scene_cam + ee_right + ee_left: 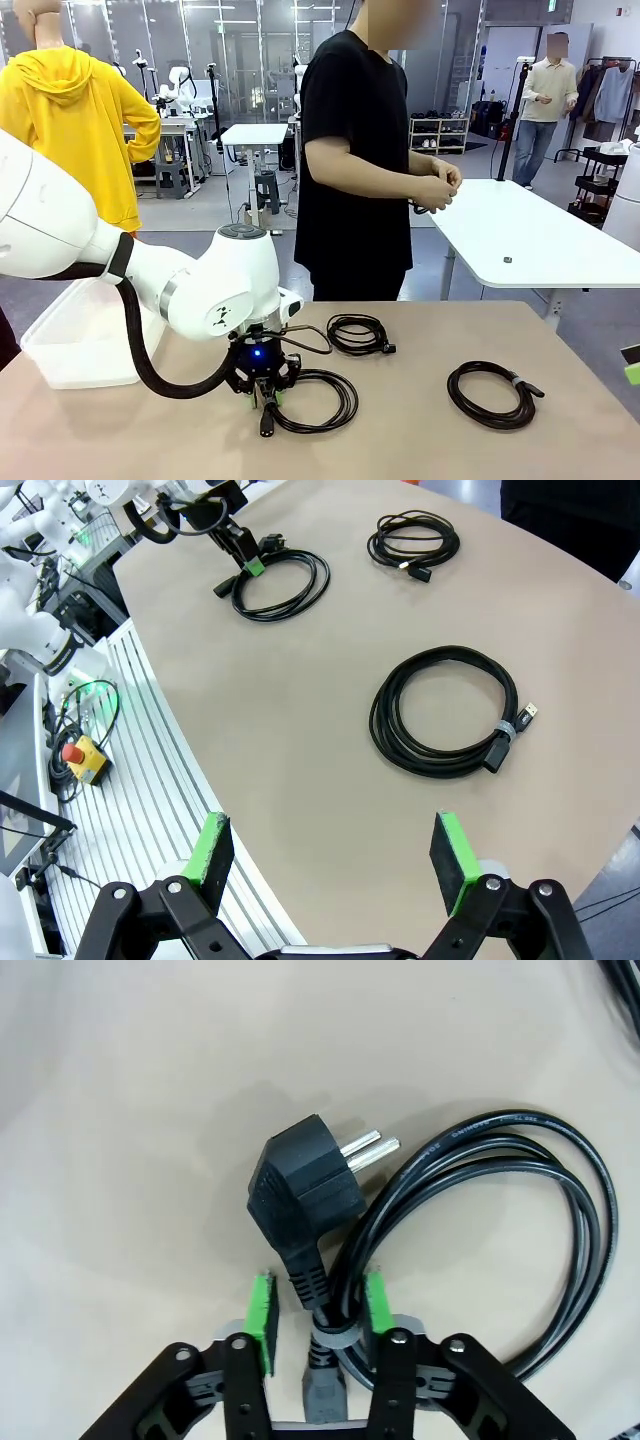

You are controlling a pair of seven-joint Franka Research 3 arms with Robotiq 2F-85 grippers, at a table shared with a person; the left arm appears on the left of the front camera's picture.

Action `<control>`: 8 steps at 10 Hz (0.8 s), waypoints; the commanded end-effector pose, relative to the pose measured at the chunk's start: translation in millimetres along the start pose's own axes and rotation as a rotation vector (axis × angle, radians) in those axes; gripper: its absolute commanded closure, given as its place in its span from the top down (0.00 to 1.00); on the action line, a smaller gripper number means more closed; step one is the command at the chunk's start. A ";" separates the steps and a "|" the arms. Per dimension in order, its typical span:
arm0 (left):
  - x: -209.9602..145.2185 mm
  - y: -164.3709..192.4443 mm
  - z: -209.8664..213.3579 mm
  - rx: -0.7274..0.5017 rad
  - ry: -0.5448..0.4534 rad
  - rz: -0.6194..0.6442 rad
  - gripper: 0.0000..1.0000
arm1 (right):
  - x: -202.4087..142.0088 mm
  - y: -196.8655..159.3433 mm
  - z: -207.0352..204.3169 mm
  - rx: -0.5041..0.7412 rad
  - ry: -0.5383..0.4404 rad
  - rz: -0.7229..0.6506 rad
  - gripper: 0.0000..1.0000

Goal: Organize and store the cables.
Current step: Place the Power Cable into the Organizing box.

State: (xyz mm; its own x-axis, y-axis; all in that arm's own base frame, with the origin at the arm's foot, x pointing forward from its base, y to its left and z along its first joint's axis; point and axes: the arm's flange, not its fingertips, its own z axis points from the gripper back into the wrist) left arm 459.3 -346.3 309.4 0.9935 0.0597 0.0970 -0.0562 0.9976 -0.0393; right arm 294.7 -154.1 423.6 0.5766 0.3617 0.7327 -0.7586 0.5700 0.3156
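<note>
Three black cables lie coiled on the tan table (420, 440). The power cable (318, 402) sits front centre, its plug (300, 1185) flat on the table. My left gripper (266, 398) points down over it. Its green pads (262, 1305) straddle the banded cord bundle just behind the plug; one pad touches a strand, the other stands a little apart, so the jaws are partly closed without pinching. A smaller coil (357, 333) lies farther back. A thicker coil with a pale band (492, 393) lies right. My right gripper (335, 855) hangs open and empty above the table's edge, short of that coil (445, 715).
A clear plastic bin (70, 340) stands at the table's left edge. A person stands at the far side, hands (437, 188) together at waist height, away from the table. A white table (530, 240) stands behind on the right. A red stop button (75, 755) sits beyond the table edge.
</note>
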 end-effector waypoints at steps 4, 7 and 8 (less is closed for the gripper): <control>-3.2 1.5 2.7 0.005 -0.013 0.050 0.00 | 0.2 -1.3 0.6 0.007 -0.013 0.013 1.00; -2.9 16.5 92.8 -0.085 -0.100 -0.080 0.04 | 0.2 -1.3 0.6 0.007 -0.013 0.013 1.00; -5.2 24.8 125.0 -0.119 -0.132 -0.110 0.04 | 0.2 -1.3 0.6 0.007 -0.013 0.013 1.00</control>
State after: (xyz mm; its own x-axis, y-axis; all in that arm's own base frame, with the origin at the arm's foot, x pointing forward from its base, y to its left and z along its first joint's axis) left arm 454.1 -338.3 403.9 0.9744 -0.0007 0.2248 0.0251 0.9941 -0.1055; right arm 294.8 -154.0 423.5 0.5771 0.3617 0.7322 -0.7584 0.5700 0.3162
